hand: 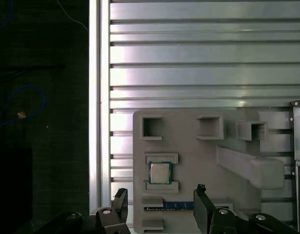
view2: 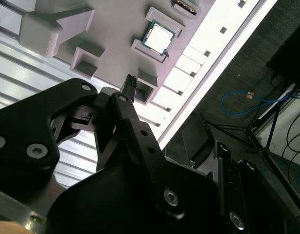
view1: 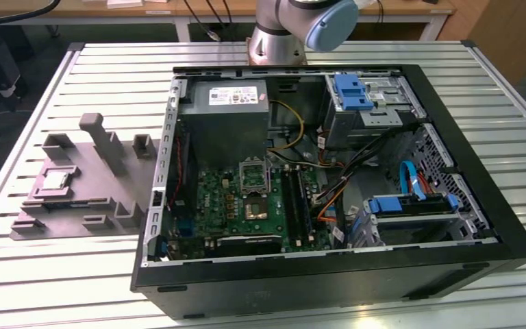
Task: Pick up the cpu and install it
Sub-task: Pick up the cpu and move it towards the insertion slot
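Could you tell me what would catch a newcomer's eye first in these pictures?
A large open computer case fills the exterior view's middle, its motherboard exposed. On the exterior view's left, a grey holder tray carries the cpu; in the first wrist view the open gripper faces that chip.

1. I count one cpu (view1: 55,179), at nine o'clock in the exterior view.
2. One grey fixture block (view1: 107,185) carries it, and I see one blue-edged strip (hand: 169,208) lying on that block in the first wrist view.
3. One computer case (view1: 336,274), its side panel off.
4. Inside the case: one motherboard (view1: 244,212), one socket (view1: 253,176) and one power supply (view1: 231,120) at twelve o'clock from the socket.
5. Two blue drive caddies, one (view1: 352,92) at one o'clock in the case and one (view1: 409,204) at four o'clock.
6. One arm (view1: 290,27) at twelve o'clock.
7. One gripper (hand: 160,202), with two fingers (hand: 201,204) standing apart.
8. One slatted table (view1: 62,274).
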